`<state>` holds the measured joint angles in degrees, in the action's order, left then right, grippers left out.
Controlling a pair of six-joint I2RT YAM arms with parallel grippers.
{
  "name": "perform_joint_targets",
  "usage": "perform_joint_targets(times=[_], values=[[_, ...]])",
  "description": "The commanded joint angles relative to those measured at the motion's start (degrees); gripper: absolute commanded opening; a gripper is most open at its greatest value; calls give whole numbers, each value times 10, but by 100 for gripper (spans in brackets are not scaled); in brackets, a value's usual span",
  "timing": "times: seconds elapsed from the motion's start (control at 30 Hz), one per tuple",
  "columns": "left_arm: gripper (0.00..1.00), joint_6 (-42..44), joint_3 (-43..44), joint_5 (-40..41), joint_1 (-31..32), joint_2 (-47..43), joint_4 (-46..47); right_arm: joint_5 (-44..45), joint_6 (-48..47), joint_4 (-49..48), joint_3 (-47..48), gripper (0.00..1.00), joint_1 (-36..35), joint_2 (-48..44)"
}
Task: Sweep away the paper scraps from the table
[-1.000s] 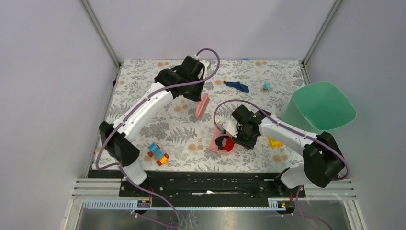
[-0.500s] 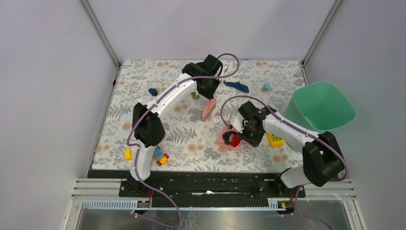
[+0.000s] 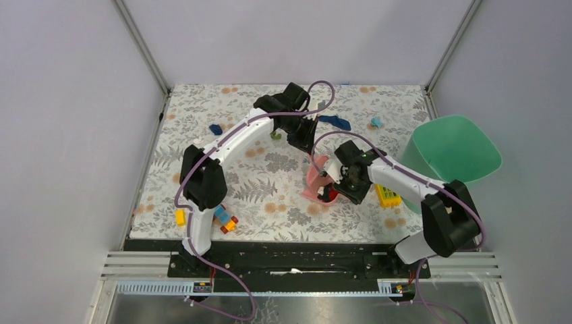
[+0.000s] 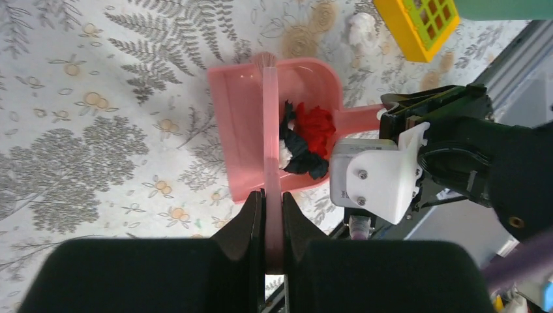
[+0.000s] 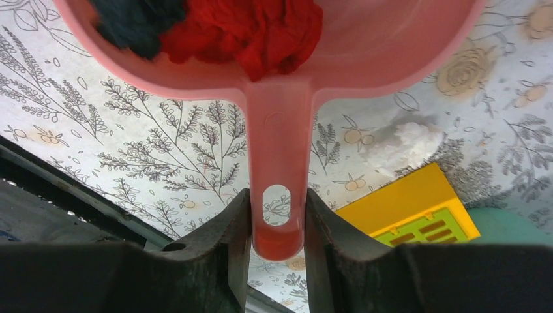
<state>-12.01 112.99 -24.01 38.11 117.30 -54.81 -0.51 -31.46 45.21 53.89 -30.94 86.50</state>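
Observation:
My left gripper (image 4: 272, 215) is shut on a flat pink brush (image 4: 269, 130) whose bristle end reaches across the pink dustpan (image 4: 241, 117). My right gripper (image 5: 277, 228) is shut on the dustpan's handle. In the pan lie red (image 5: 254, 26) and dark (image 5: 137, 23) paper scraps. Other scraps lie on the table (image 3: 202, 175): a white one (image 5: 404, 140) beside the pan, dark blue ones (image 3: 216, 129) (image 3: 334, 121), a green one (image 3: 274, 134) and a teal one (image 3: 376, 122). In the top view both grippers (image 3: 305, 138) (image 3: 335, 185) meet at the dustpan (image 3: 313, 181), mid-table.
A green bin (image 3: 457, 150) stands at the right edge. A yellow grid-topped block (image 3: 386, 196) lies just right of the right gripper. Toy bricks (image 3: 226, 219) and a yellow brick (image 3: 180, 217) sit near the front left. Metal rails border the near edge.
The left arm has swung right and brought the brush from the table's middle onto the dustpan. The right arm has shifted the dustpan a little to the right and back.

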Motion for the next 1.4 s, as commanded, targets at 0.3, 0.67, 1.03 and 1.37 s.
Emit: perform_joint_targets(times=[0.3,0.67,1.03,1.37], values=[[0,-37,34,30,4,-110,51,38,2,-19,-49,9,21,-214],[0,-51,88,38,4,-177,73,10,13,-40,-74,8,38,-280],[0,-151,-137,196,-64,-298,205,-17,41,-35,32,7,75,-253],[0,-360,-442,155,-65,-407,440,-40,104,-73,99,0,151,-200]])
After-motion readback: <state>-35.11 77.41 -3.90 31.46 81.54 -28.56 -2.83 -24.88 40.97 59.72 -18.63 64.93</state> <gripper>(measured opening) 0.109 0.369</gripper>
